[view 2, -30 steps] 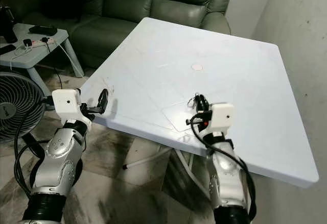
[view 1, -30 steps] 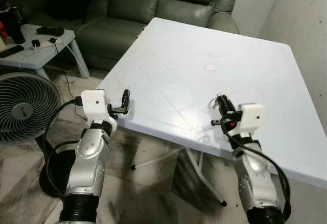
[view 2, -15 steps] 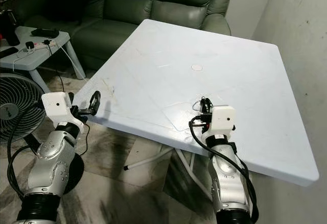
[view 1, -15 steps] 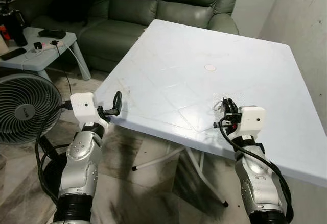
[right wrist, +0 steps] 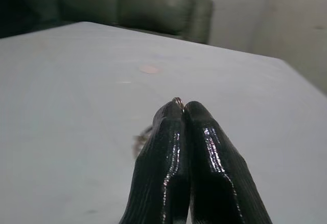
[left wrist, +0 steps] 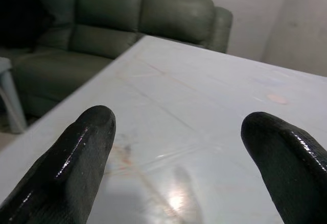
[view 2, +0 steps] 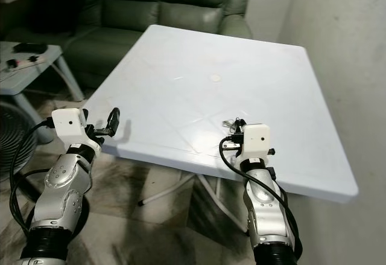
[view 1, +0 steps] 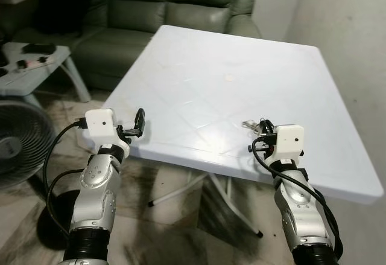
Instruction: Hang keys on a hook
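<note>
Pinching the keys by their ring, the right gripper has its fingers pressed together over the white table, near its front edge toward the right corner. The bunch looks light, hard and loose, likely to swing, so the ring seems the surest hold. The left gripper hovers spread apart at the front left corner.

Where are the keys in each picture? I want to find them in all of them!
Left eye view: keys at the right gripper, over the white table.
Right eye view: keys, same spot.
Right wrist view: key ring pinched at the fingertips.
Left wrist view: no keys.
Shared landmark: the small round mark on the table.
</note>
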You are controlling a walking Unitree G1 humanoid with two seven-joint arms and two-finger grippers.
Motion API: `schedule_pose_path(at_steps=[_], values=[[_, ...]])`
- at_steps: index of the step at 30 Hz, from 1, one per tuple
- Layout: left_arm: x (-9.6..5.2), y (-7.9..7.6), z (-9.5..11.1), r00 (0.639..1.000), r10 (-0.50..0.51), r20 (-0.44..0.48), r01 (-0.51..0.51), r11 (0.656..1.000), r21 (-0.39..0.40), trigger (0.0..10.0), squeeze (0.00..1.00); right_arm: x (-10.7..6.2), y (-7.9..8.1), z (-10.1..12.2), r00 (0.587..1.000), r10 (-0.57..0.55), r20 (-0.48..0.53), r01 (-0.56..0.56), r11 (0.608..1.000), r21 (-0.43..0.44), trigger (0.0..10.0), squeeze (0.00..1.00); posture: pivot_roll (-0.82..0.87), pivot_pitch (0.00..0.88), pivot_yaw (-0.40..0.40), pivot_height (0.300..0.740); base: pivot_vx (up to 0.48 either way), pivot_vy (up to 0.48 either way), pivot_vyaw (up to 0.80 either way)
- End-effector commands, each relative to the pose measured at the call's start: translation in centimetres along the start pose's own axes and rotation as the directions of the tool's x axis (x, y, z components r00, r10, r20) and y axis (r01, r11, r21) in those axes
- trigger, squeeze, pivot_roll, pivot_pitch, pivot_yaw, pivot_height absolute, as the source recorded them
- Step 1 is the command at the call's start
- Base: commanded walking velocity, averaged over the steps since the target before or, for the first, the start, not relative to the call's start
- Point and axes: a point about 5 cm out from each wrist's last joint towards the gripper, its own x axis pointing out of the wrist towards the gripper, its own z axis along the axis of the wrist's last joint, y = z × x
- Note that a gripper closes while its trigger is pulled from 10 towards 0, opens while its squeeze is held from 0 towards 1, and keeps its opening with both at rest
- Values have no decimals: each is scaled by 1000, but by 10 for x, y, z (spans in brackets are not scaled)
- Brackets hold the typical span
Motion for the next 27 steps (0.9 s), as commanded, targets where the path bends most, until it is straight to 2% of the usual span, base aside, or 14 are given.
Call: schedule_pose_path(at_steps=[1, 10, 14, 22, 27], values=[[4, -3, 3, 1000, 1, 11, -1, 1000, 6, 10000, 0, 2, 0, 1, 1000, 4, -4, -4, 1000, -13, 10000, 0, 28, 0, -18, 740, 0, 0, -775], [4, -6, 2, 1000, 5, 9, -5, 1000, -21, 10000, 0, 2, 0, 2, 1000, 12, -5, -12, 999, -34, 10000, 0, 29, 0, -26, 740, 0, 388, -774], [4, -5, 1, 1000, 16, -3, -16, 1000, -19, 10000, 0, 0, 1, 1, 1000, 16, -9, -17, 999, -37, 10000, 0, 30, 0, -27, 740, 0, 0, -769], [4, -5, -3, 999, 26, -44, -29, 997, -66, 10000, 0, -3, 1, -1, 1000, 20, -20, -20, 999, -40, 10000, 0, 25, 0, -28, 740, 0, 0, -770], [5, -6, -3, 999, 26, -47, -28, 998, -52, 10000, 0, -4, 0, -1, 1000, 21, -23, -22, 999, -47, 10000, 0, 21, 0, -29, 740, 0, 0, -769]])
